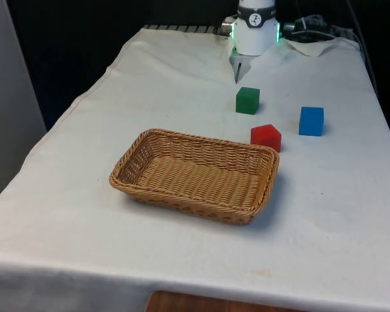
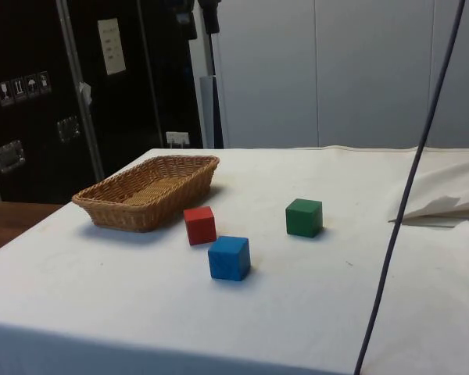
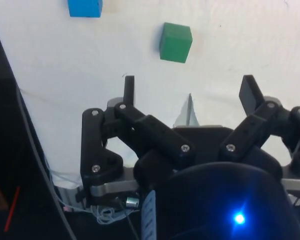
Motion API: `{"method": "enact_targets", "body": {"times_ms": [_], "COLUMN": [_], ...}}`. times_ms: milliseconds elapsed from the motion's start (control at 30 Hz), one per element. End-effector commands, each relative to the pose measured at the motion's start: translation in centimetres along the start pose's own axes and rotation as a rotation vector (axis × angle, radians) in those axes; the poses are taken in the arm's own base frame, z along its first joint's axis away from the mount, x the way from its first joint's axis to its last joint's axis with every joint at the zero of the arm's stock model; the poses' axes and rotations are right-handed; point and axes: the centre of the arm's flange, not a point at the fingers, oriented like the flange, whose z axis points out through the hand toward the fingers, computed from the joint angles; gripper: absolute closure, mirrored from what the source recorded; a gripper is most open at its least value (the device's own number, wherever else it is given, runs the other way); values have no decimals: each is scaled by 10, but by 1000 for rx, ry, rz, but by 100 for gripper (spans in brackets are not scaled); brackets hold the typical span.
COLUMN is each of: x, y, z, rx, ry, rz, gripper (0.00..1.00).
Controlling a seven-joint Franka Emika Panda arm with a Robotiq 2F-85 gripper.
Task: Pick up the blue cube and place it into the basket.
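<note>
The blue cube sits on the white cloth towards the front view's right, also seen in the side view and the wrist view. A woven basket lies near the table's middle and holds nothing. My gripper hangs high above the table, in front of the green cube and well away from the blue one. In the wrist view the gripper is open, its fingers wide apart with nothing between them.
A green cube stands farther back than the gripper. A red cube sits by the basket's far right corner. Crumpled white cloth lies at the far right, and a dark cable hangs across the side view.
</note>
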Motion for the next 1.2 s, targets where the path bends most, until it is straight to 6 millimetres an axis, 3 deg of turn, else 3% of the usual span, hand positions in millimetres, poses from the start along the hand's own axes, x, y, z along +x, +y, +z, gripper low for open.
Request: {"method": "enact_targets", "body": {"times_ms": [0, 500, 1167], "x": [-2, -17, -30], "y": [-2, -25, -81], "z": [-1, 0, 41], "rx": [-8, -27, 7], "ry": [16, 43, 93], "rz": [6, 30, -3], "gripper": [0, 0, 0]}}
